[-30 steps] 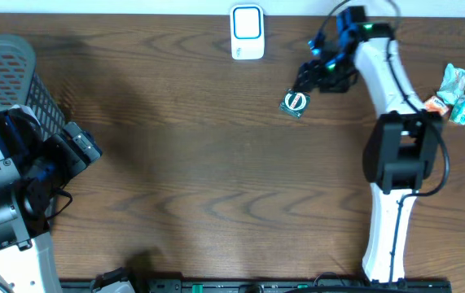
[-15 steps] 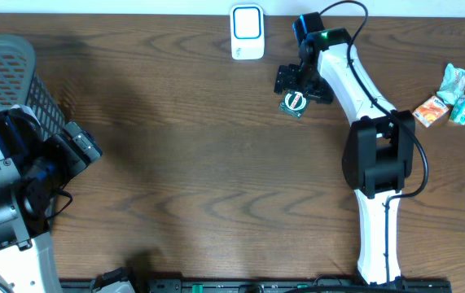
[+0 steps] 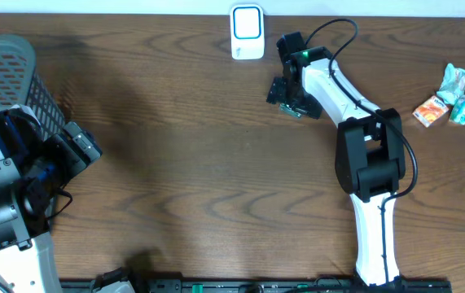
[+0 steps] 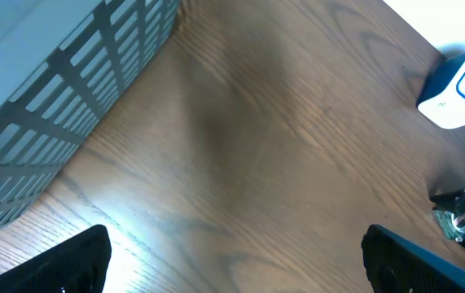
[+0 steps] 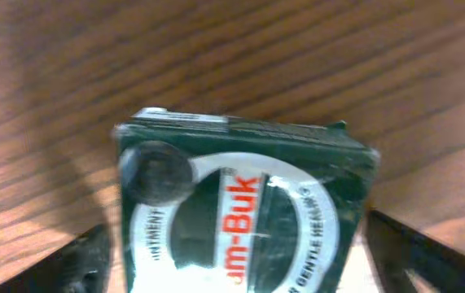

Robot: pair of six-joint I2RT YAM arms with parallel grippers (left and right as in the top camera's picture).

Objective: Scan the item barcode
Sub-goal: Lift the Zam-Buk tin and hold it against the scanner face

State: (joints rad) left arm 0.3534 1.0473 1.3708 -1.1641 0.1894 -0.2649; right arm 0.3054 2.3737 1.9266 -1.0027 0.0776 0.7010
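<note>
Under all things, table (image 3: 199,163): brown wood with a strong grain is seen in every view.
Basket (image 3: 4,65): a grey plastic basket with a slotted wall is placed at the far left corner, partly covered by the left arm; what is in it cannot be told.
Right arm (image 3: 375,163): it is stretched from the near edge toward the far side, and its wrist is bent down over the green box.
Left arm (image 3: 0,203): it is kept at the left edge, beside the basket.
Left claw (image 4: 240,268): its fingers are spread wide, and only bare wood is seen between them.
Right claw (image 5: 240,268): its fingers are apart, one on each side of the green box; whether the box is touched cannot be told.
Scanner (image 3: 247,32): a white unit with a blue face is stood at the far edge, near the right claw.
Packets (image 3: 448,94): some coloured wrappers are laid at the right edge; no writing on them can be read.
Green box (image 5: 240,203): it is laid flat on the table under the right wrist, near the scanner. Red letters "m-Buk" are read on a white ring, and a curved word like "OINTMENT"; the rest is blurred.
</note>
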